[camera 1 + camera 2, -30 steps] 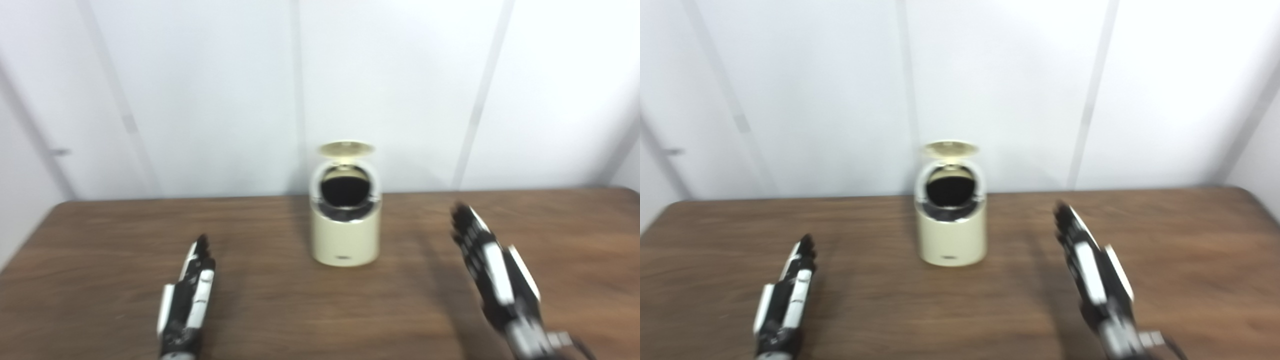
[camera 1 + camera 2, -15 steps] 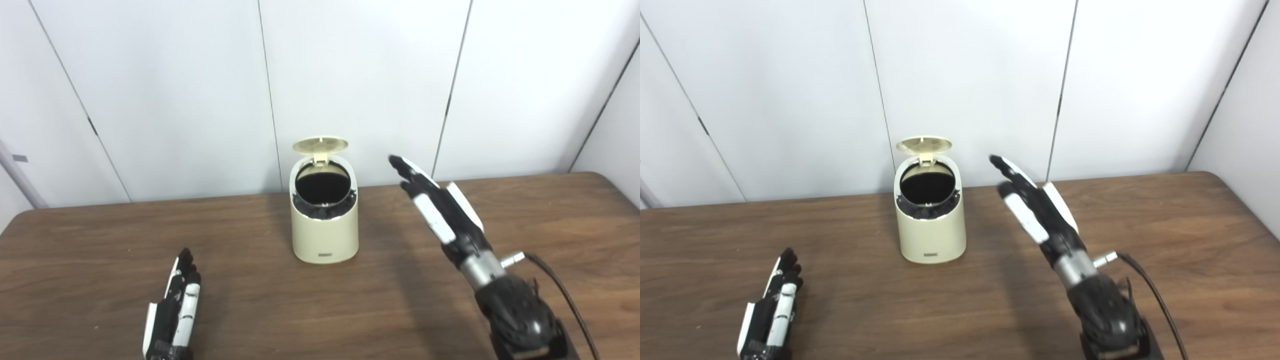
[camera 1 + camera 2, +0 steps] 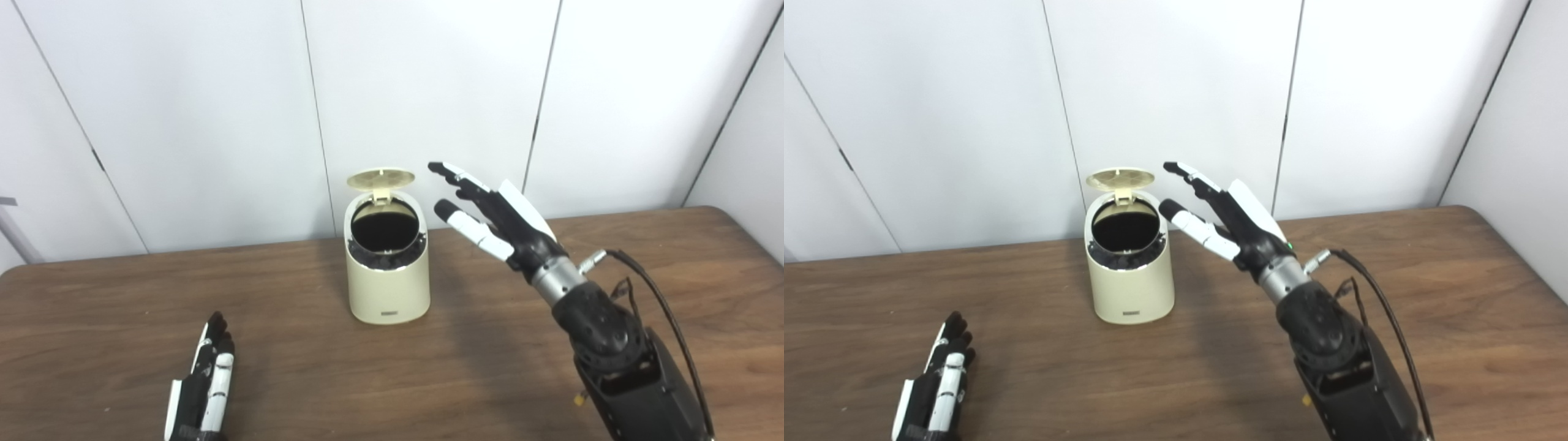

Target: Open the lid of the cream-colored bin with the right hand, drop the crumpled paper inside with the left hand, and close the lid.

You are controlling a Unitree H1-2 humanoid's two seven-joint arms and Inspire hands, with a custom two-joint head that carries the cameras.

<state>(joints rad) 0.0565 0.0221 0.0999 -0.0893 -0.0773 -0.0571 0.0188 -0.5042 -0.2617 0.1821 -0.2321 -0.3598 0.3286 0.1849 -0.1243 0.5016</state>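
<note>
I'm hovering right hand [image 3: 499,214] just beside bin [image 3: 388,275], fingers spread wide, holding nothing. Lid [image 3: 380,178] standing open. Paper not visible, probably inside. Left hand [image 3: 202,392] raised empty, fingers straight together. Guessing closing step: need to push lid down.

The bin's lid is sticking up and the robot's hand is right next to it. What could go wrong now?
The right hand is raised beside the open lid. If it swipes sideways instead of pressing down, it might tip the small bin over, since nothing holds it: the left hand is held above the table, far away. Also, no crumpled paper shows anywhere, so the lid may close on a bin I can't confirm has paper inside.
</note>
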